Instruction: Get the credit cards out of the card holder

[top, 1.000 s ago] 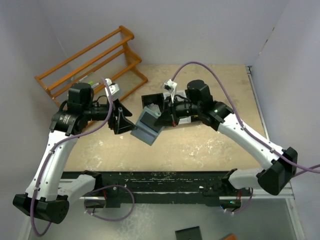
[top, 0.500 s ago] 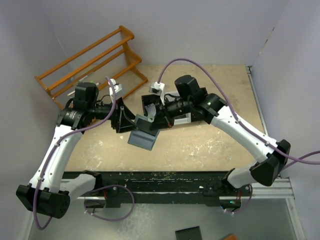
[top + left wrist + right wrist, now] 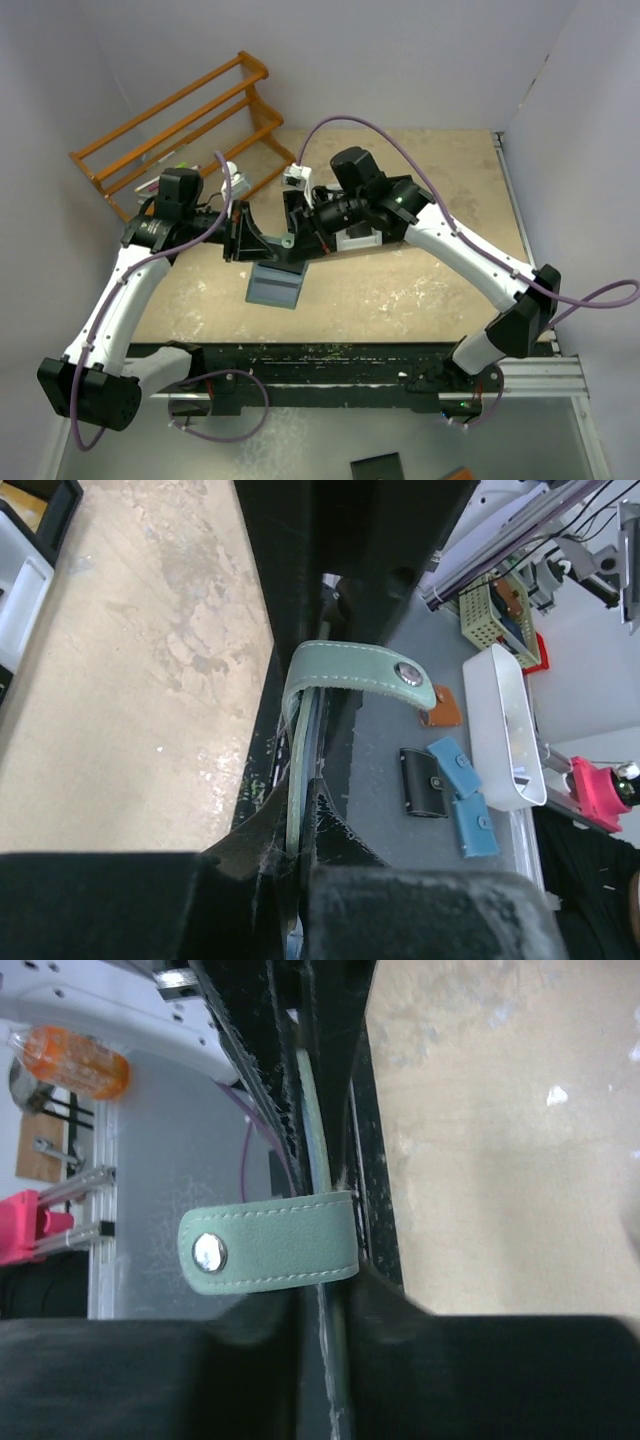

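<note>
The card holder (image 3: 274, 285) hangs over the middle of the counter (image 3: 420, 290), its upper edge between the left gripper (image 3: 262, 243) on its left and the right gripper (image 3: 293, 246) on its right. A rack (image 3: 180, 125) stands at the back left. A tray (image 3: 358, 238) lies partly hidden under the right arm.

A worn, pale beige tabletop (image 3: 420, 290) with whitish scuffs and a black strip along its near edge carries an orange wooden slatted rack (image 3: 185, 125) at its far left corner and, near the far middle, a black-and-white plastic bin tray (image 3: 358, 238), mostly hidden.
</note>
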You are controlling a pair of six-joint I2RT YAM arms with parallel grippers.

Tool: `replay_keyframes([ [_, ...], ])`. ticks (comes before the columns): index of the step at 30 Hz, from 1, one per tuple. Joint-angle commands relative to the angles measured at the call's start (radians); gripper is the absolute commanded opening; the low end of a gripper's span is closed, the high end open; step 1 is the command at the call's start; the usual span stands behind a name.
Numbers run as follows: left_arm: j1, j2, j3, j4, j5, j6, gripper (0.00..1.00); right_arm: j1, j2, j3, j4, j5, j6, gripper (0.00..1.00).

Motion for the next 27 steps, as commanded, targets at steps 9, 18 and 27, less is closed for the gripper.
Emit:
replay_keyframes([
  [9,0.004,-0.153,-0.051,0.669,-0.084,-0.716,0.0,-0.056,-0.445,-0.746,1.369,0.222,0.769,0.75],
  [18,0.004,-0.171,-0.078,0.841,-0.16,-0.95,0.0,-0.022,-0.42,-0.906,1.741,0.387,0.948,0.73],
  [27,0.004,-0.185,-0.107,0.839,-0.157,-0.955,0.0,-0.012,-0.319,-0.815,1.795,0.366,0.995,0.37],
])
